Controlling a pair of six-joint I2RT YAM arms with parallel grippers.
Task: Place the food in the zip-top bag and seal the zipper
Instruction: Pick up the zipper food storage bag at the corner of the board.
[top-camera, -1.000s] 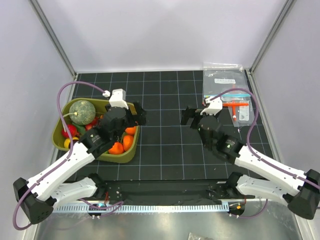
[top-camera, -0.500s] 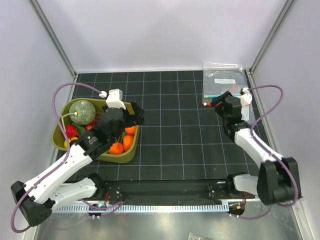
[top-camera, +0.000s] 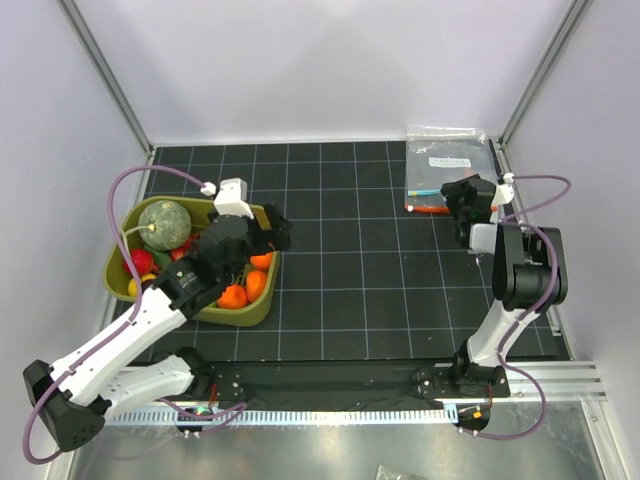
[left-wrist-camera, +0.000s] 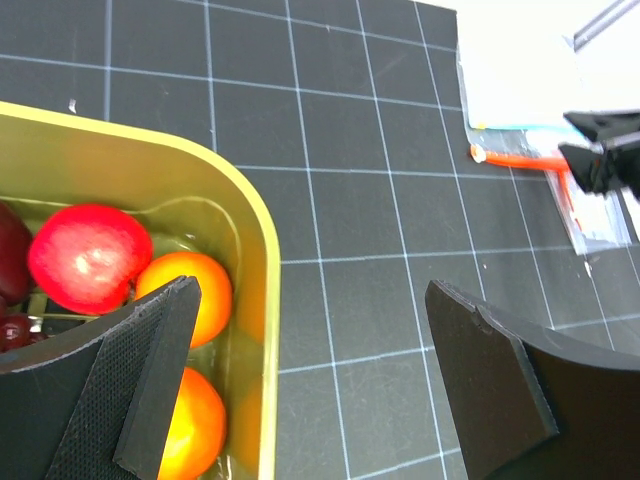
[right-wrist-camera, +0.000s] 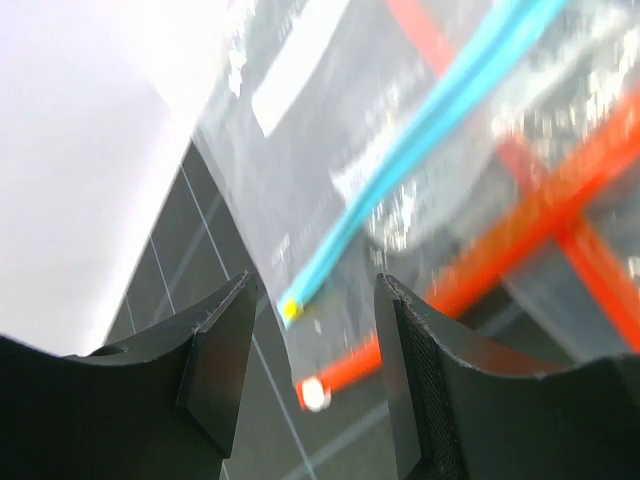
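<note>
The food lies in an olive tray (top-camera: 256, 310): a round red fruit (left-wrist-camera: 88, 258), two orange ones (left-wrist-camera: 195, 295) (left-wrist-camera: 190, 425), and dark grapes (left-wrist-camera: 8, 268) at the left edge. My left gripper (left-wrist-camera: 320, 400) (top-camera: 278, 228) is open and empty, straddling the tray's right rim. The zip-top bag (top-camera: 445, 165) lies at the back right on a pile of clear packets. Its teal zipper (right-wrist-camera: 430, 130) (top-camera: 428, 190) runs across it. My right gripper (right-wrist-camera: 315, 360) (top-camera: 458, 195) is open just above the zipper's end, holding nothing. That view is blurred.
A big grey-green melon (top-camera: 165, 222) sits in the tray's far left corner. Clear packets with an orange-red tool (right-wrist-camera: 560, 200) (left-wrist-camera: 520, 160) and printed labels lie under the bag. Frame posts (top-camera: 525, 90) and white walls stand close behind and beside the pile.
My right arm has swung from the middle of the table out to the back right, and its open gripper is now over the bag pile. My left arm has barely moved.
</note>
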